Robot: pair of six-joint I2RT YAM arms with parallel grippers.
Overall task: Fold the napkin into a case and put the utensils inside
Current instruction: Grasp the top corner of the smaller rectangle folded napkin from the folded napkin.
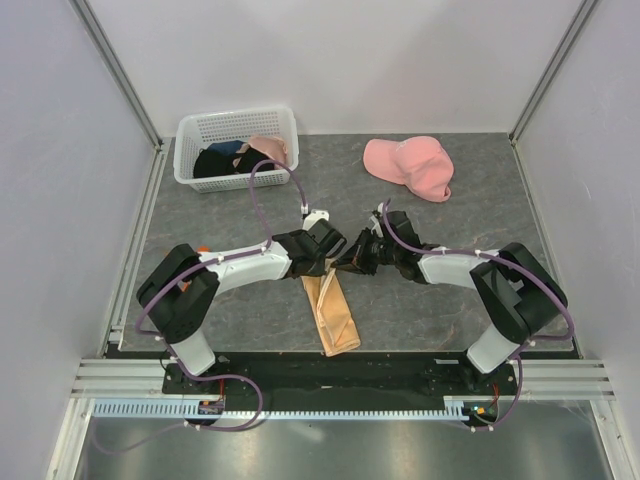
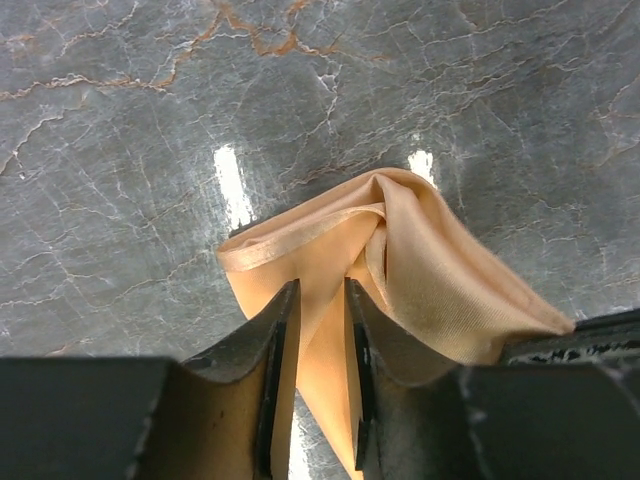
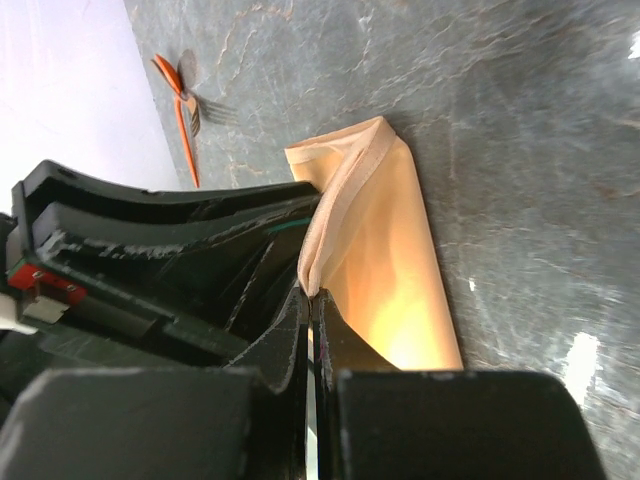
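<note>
The peach-tan napkin (image 1: 335, 315) lies on the grey marble table as a long narrow folded strip, its far end lifted between the two arms. My right gripper (image 3: 315, 295) is shut on the napkin's (image 3: 390, 250) raised folded edge. My left gripper (image 2: 320, 300) hovers over the bunched napkin (image 2: 440, 270), its jaws a narrow gap apart; the cloth shows through the gap and neither pad presses it. In the top view the left gripper (image 1: 330, 257) and right gripper (image 1: 352, 264) nearly touch. The utensils (image 3: 186, 100), a fork and an orange-handled piece, lie on the table beyond, near the wall.
A white basket (image 1: 237, 125) with dark and pink clothes stands at the back left. A pink cap (image 1: 410, 165) lies at the back right. White walls and metal rails close in the table on three sides.
</note>
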